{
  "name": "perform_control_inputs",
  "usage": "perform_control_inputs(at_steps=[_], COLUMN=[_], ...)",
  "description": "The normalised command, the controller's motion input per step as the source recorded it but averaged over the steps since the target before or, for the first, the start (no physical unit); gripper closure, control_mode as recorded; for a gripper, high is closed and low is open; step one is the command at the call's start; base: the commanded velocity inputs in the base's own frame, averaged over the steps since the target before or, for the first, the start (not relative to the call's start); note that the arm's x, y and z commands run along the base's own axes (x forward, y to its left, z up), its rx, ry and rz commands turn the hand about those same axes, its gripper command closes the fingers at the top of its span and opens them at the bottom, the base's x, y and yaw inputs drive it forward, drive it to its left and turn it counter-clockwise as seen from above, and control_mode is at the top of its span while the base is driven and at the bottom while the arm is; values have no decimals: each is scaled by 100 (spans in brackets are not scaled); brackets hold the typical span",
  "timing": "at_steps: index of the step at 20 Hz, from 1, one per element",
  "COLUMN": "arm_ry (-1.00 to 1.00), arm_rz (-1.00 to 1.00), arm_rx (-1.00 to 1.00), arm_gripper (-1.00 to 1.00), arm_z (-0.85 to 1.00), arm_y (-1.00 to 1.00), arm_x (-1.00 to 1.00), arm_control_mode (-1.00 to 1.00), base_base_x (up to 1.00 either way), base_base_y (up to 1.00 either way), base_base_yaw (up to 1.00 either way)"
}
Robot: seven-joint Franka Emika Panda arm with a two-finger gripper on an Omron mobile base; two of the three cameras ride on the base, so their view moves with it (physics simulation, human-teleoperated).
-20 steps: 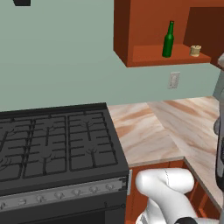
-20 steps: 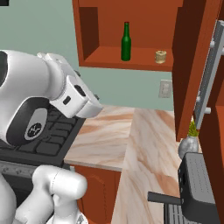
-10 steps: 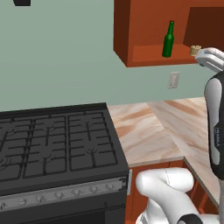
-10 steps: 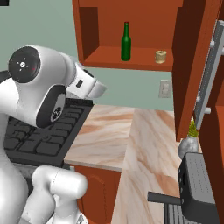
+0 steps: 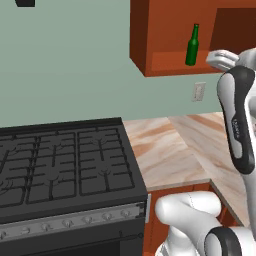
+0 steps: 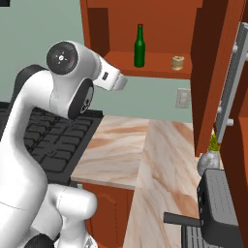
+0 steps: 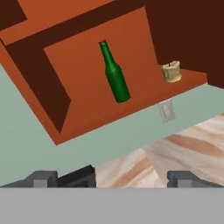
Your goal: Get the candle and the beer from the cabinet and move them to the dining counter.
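You have the two-finger gripper (image 7: pixel 109 177) spread wide and empty, raised toward the open reddish-brown wooden wall cabinet (image 6: pixel 213 72) so it can reach the slim dark-green glass beer bottle (image 6: pixel 139 47) standing upright beside the squat tan candle (image 6: pixel 178 62) on its shelf.

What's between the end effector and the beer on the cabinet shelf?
Nothing visible. The cabinet door is swung open, the beer stands upright with the candle off to one side, and the open end effector faces the shelf unobstructed.
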Motion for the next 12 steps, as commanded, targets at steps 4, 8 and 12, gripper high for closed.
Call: perform_control_inputs(at_steps=[4, 8, 12], arm_ry=[0, 0, 0], arm_rz=[1, 0, 0], arm_rx=[-17, -19, -13], arm_gripper=[-100, -100, -100], arm_z=[4, 0, 3], arm_y=[-3, -8, -6], arm_x=[59, 57, 59], arm_control_mode=[-100, -100, -100], base_base_x=[0, 0, 0], base_base_y=[0, 0, 0], base_base_yaw=[0, 0, 0])
